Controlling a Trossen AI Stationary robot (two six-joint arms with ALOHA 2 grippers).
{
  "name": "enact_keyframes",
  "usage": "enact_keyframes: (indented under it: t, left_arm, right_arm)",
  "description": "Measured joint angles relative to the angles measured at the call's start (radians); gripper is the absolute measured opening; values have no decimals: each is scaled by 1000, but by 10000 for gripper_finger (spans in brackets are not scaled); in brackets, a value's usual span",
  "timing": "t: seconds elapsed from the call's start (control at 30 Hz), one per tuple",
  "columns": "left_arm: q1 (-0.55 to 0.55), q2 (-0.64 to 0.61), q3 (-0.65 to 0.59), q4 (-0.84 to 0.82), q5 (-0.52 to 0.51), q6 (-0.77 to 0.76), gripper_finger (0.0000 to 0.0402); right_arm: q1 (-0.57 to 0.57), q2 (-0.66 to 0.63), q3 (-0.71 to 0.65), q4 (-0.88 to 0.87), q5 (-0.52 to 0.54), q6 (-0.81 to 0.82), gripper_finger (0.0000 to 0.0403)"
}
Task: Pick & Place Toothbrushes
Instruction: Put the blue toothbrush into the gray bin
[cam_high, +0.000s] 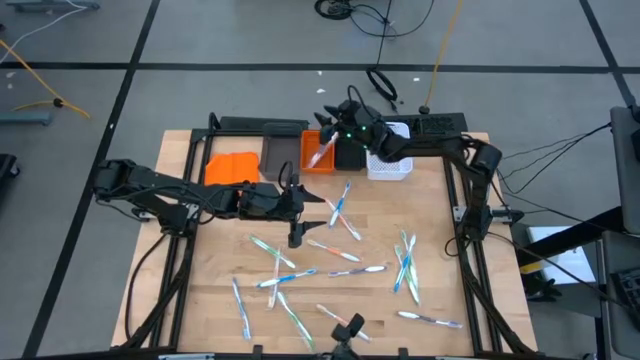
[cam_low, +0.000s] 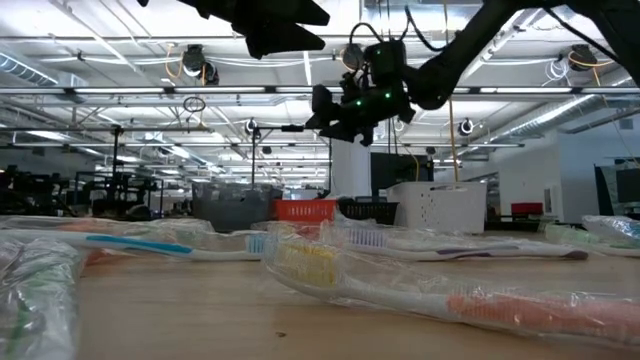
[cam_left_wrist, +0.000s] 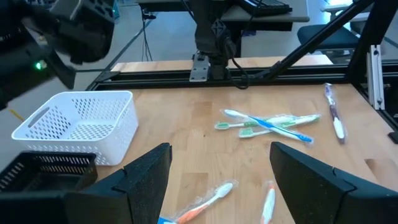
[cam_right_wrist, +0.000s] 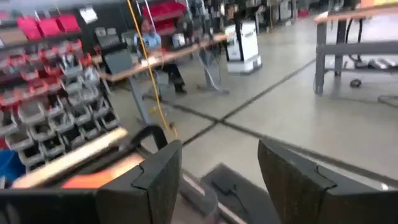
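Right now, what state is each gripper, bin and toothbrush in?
Left gripper: open, empty, above the middle of the wooden table.
Right gripper: open, empty, above the orange mesh bin.
Orange mesh bin: holds one toothbrush, leaning.
White mesh bin: looks empty.
Wrapped plastic toothbrushes: scattered flat on the table.
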Motion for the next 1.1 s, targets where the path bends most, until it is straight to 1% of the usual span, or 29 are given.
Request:
enact_keyframes:
  t: [0.2,0.33,0.4,0.53,0.6,0.67,0.8,1.1]
  left_arm:
    - [0,0,0,-1,-3,0,273]
    - [0,0,0,-3,-3,-1,273]
    - [0,0,0,-5,-3,-1,273]
    - [0,0,0,-5,-3,-2,273]
    - [0,0,0,-5,-3,-2,273]
    - [0,0,0,-7,-3,-2,273]
    - [0,0,0,-11,-3,-2,273]
    - [0,0,0,-23,-2,-2,273]
  right_arm:
    - [12,-61,1,-155,-5,-45,206]
    - [41,-90,-1,-246,-7,-62,206]
    - [57,-111,-1,-323,-8,-86,206]
    - [104,-117,-1,-431,-10,-126,205]
    - [125,-133,-2,-496,-36,-128,206]
    - [148,-140,0,-520,-59,-131,205]
    - [196,-145,-3,-640,-61,-170,205]
    - [297,-151,-2,-842,-62,-256,206]
